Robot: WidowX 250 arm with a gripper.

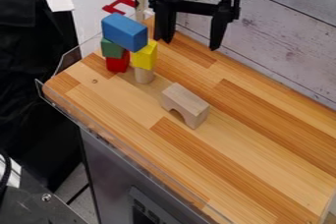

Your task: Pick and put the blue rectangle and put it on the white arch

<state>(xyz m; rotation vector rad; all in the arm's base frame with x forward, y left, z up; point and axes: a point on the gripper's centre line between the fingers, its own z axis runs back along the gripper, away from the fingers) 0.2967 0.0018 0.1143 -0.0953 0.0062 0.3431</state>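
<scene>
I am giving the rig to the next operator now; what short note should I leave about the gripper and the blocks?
Gripper: jaws open, holding nothing, near the wall.
Blue block: lies across the green block and yellow block.
Arch: pale wood, on the table, opening downward.
Done: blue block not yet on the arch.
Left: grasp it, lift it, set it on the arch.

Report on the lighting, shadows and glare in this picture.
Camera view: soft, fairly even light across the wooden counter, with no harsh glare on it; the arch has a pale top and a darker underside; the blue block shows no strong highlight; the gripper looks nearly black against the pale wall.
</scene>
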